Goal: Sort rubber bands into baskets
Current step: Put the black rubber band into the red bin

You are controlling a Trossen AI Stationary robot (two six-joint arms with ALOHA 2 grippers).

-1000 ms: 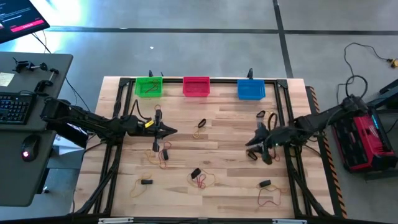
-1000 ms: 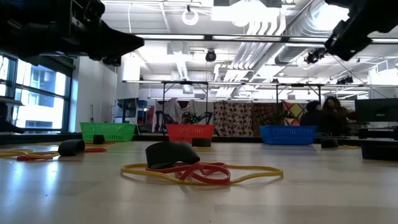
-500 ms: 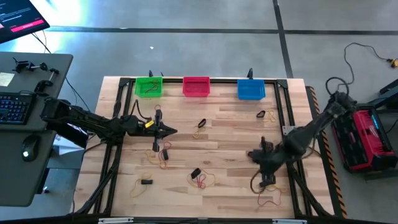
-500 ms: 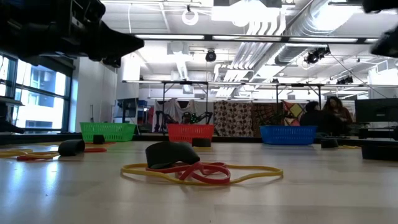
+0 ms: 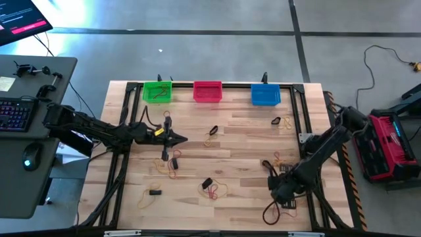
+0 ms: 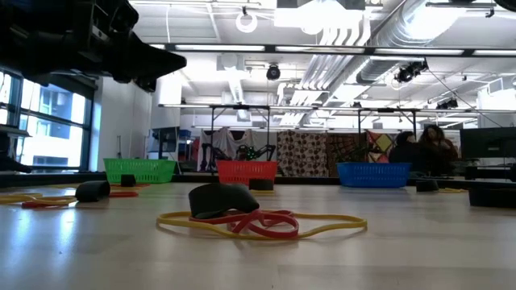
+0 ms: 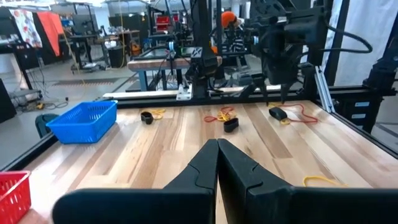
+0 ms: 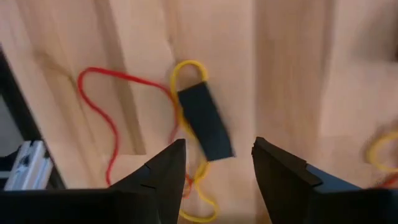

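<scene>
Tan, red and black rubber bands lie scattered on the wooden table (image 5: 243, 141). The green basket (image 5: 158, 91), the red basket (image 5: 208, 91) and the blue basket (image 5: 266, 95) stand in a row along the far edge. My right gripper (image 8: 217, 163) points down, open, above a small cluster near the table's near right corner: a black band (image 8: 205, 121), a yellow loop (image 8: 186, 70) and a red loop (image 8: 99, 106). It touches none of them. My left gripper (image 5: 181, 139) hovers left of centre, level and shut, holding nothing.
More band clusters lie at the near middle (image 5: 214, 189), below my left gripper (image 5: 170, 161), at the centre (image 5: 212, 133) and at the far right (image 5: 284, 122). A black frame rail (image 5: 299, 125) borders the table. A desk with a keyboard (image 5: 14, 113) stands to the left.
My right gripper has swung from the right middle of the table toward the near edge and come down, tipping from a slant until it points nearly straight down over the near-right cluster. It has left the low view. The bands lie as they did.
</scene>
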